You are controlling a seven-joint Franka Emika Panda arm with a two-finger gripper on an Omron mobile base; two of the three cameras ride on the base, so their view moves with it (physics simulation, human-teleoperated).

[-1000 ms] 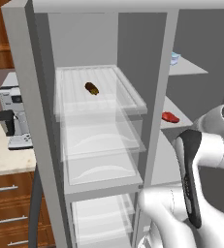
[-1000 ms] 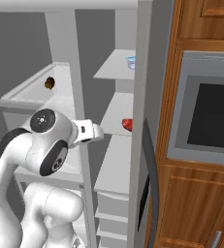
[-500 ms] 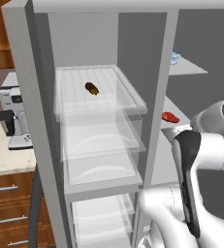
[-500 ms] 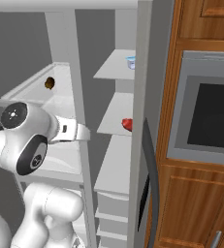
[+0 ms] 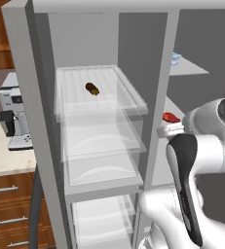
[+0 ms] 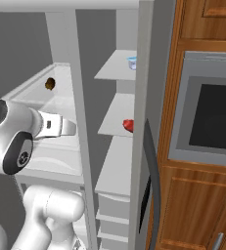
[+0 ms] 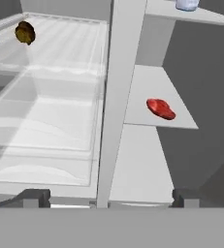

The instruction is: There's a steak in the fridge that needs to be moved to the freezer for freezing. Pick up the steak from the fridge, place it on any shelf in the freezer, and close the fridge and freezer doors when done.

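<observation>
The steak (image 7: 161, 109) lay as a small red lump right of centre in the hand view, resting on a solid light-grey shelf (image 7: 147, 92) of the freezer (image 6: 117, 161), the narrower compartment. In the left base view we saw the steak (image 5: 171, 117) at centre right, just above the white arm. In the right base view it (image 6: 128, 125) sat mid-frame near the shelf's front edge. The gripper (image 7: 111, 197) stood wide open and empty at the bottom of the hand view, well short of the steak, its fingertips (image 7: 36, 196) dark at either side. A dark brown item (image 7: 24, 32) rested on a clear glass shelf (image 5: 97, 92) of the fridge (image 5: 84, 146), in the upper left. A pale cup (image 6: 131, 62) sat on the freezer's higher shelf. A door (image 6: 146, 185) with a dark handle stood open in the lower middle of the right base view.
</observation>
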